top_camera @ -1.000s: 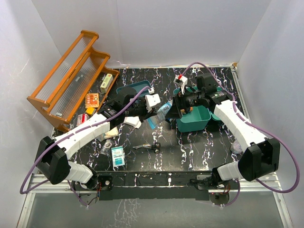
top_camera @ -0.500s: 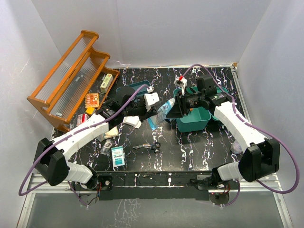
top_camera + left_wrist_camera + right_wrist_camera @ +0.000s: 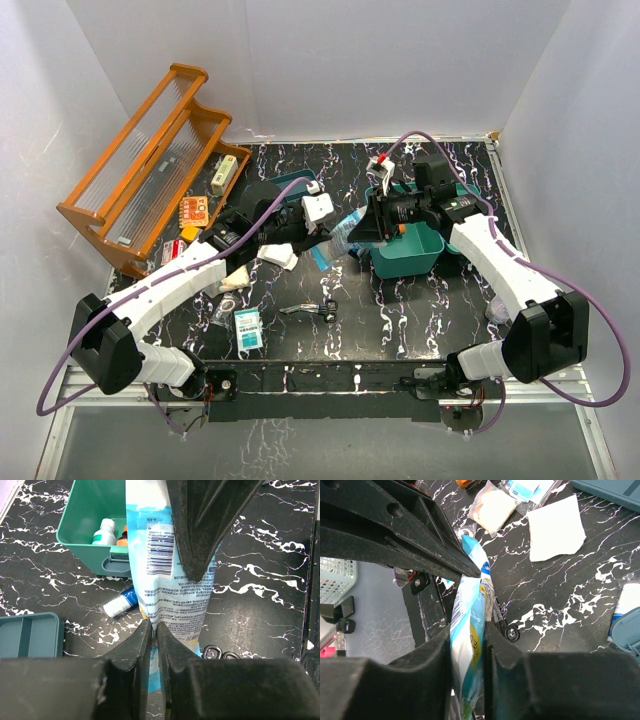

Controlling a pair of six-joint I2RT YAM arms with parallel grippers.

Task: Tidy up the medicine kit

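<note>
A blue-and-white sachet (image 3: 341,231) hangs between my two grippers above the table's middle. My left gripper (image 3: 154,629) is shut on its thin lower edge. My right gripper (image 3: 468,632) is shut on the other end, and its dark fingers (image 3: 200,535) cover part of the sachet (image 3: 165,565) in the left wrist view. The medicine kit (image 3: 412,256), a teal box, stands open just right of the sachet. Small bottles (image 3: 104,531) sit inside the kit (image 3: 85,550). A teal tray or lid (image 3: 281,184) lies behind the left arm.
An orange wooden rack (image 3: 150,150) fills the far left. Scissors (image 3: 316,308), a green-and-white box (image 3: 247,327), a small bottle (image 3: 120,603), a white sheet (image 3: 555,530) and a gauze pack (image 3: 492,507) lie loose on the black marbled table.
My right gripper has closed on the sachet's free end. The sachet, still pinched by the left gripper, has stayed in about the same place.
</note>
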